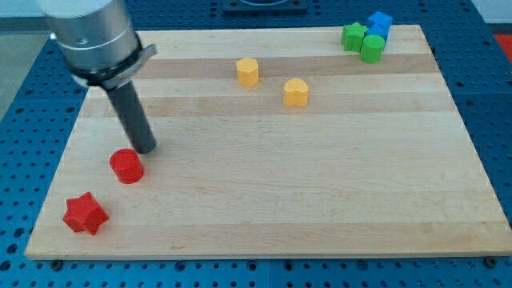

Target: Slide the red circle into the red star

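Near the view's left, my tip (145, 150) (a bare rod tool, grasping nothing) sits just beside the red circle (126, 166).

**No readable markings**

Checked all surfaces for writing. None found. The tabletop (320, 160) shows plain wood grain only, no print or numbers. The blocks carry bare colour, no letters or signs. The arm's grey housing (92, 36) has no brand or label that can be made out. The blue perforated surround (24, 120) is unmarked too.
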### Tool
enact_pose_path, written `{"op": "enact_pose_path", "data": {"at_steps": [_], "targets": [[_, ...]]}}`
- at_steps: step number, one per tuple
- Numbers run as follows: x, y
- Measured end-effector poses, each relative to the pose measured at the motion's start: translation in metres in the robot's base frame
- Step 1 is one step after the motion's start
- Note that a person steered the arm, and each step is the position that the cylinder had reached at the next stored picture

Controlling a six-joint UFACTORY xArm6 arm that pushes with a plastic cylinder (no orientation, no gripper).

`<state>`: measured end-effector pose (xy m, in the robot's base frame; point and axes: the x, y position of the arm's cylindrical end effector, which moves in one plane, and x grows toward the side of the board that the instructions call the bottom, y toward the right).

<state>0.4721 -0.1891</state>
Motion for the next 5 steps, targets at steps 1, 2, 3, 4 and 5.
{"op": "enact_pose_path", "data": {"at_steps": [1, 2, 3, 4, 5], "targets": [[0.020, -0.003], [0.027, -0.003], [0.034, -0.003], [0.049, -0.003], [0.054, -0.003]]}}
